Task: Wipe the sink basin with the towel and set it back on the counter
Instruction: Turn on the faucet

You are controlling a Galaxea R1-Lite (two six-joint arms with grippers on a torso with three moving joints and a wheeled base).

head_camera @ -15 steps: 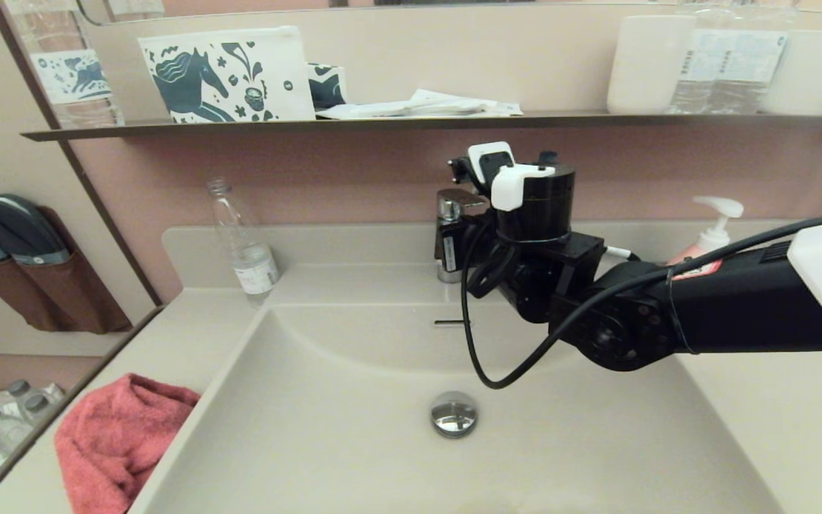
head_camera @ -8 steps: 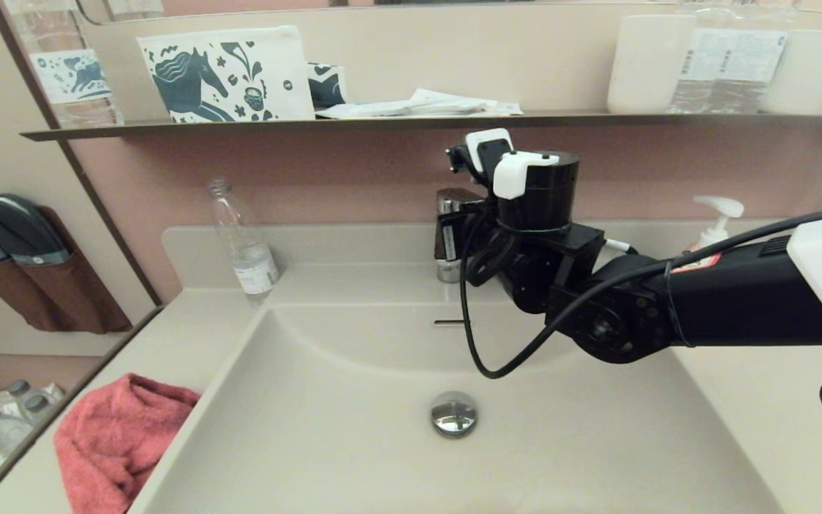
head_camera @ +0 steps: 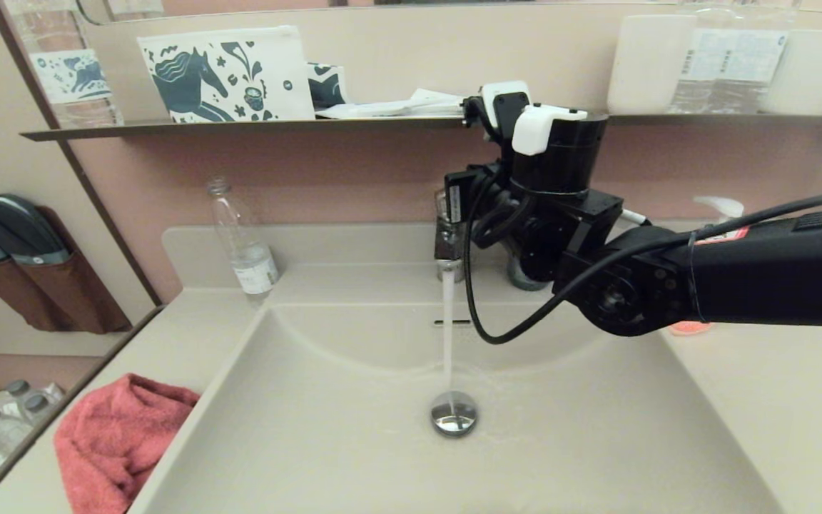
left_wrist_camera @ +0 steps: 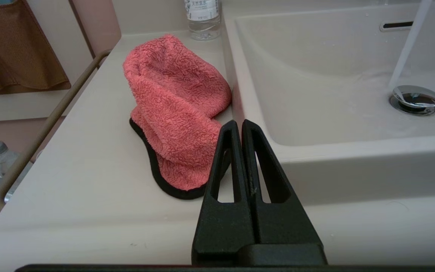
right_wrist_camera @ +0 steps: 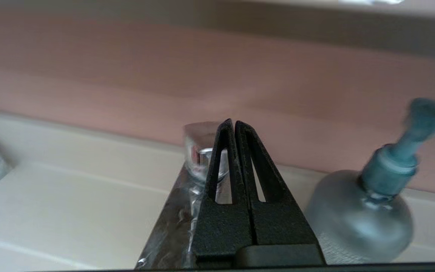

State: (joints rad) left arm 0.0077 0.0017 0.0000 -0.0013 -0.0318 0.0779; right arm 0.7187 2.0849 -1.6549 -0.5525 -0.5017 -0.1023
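Note:
The coral-pink towel (head_camera: 122, 442) lies crumpled on the counter (head_camera: 190, 335) left of the sink basin (head_camera: 354, 457). In the left wrist view the towel (left_wrist_camera: 176, 109) shows its black trim. My left gripper (left_wrist_camera: 239, 122) is shut and empty, low at the counter's front edge, its tips just beside the towel. My right gripper (right_wrist_camera: 234, 122) is shut on nothing and rests along the chrome faucet lever (right_wrist_camera: 198, 155) at the back of the basin. Water (head_camera: 447, 335) runs from the faucet (head_camera: 447, 250) onto the round drain plug (head_camera: 454, 414).
A clear plastic bottle (head_camera: 243, 243) stands at the basin's back left corner. A soap dispenser (right_wrist_camera: 364, 215) stands just right of the faucet, close to my right wrist. A shelf (head_camera: 240, 127) with a printed pouch hangs above the counter. The right arm spans the basin's right side.
My right wrist has risen at the faucet, and water now flows into the basin where none ran before. The towel has not moved.

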